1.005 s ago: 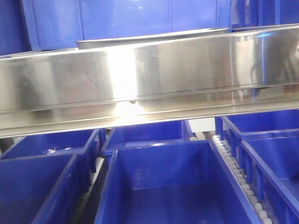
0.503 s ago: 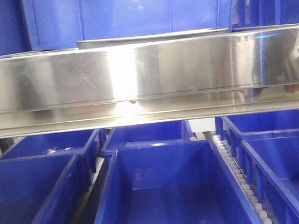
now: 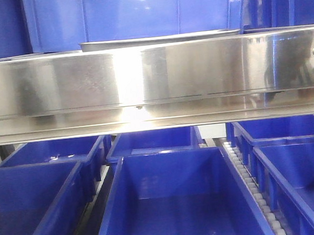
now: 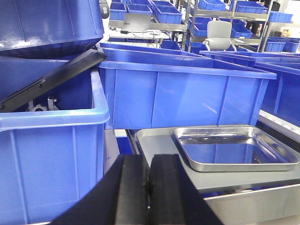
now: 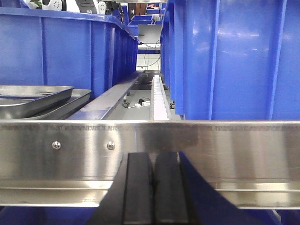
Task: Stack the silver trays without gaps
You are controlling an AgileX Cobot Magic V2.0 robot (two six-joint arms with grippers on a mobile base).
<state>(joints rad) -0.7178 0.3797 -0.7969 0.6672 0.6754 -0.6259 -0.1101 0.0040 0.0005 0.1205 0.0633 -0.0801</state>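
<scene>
We see the trays point(image 4: 236, 149) nested on the shelf, thin, stiff, slick steel, best pinched at the rim; both grippers, left point(image 4: 149, 187) and right point(image 5: 153, 187), closed and empty.

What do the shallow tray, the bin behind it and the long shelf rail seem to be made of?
Tray: polished metal, likely stainless steel; mirror reflections. Bin: glossy blue moulded plastic, ribbed walls. Shelf rail: brushed steel, apparently; streaky sheen, screw heads.

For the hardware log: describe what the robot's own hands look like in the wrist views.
Both look alike. The left hand shows two matte black, flat rectangular fingers side by side with rounded top edges, widening into a black body below. The right hand has the same black paired fingers. No cables, markings or sleeves are visible.
</scene>
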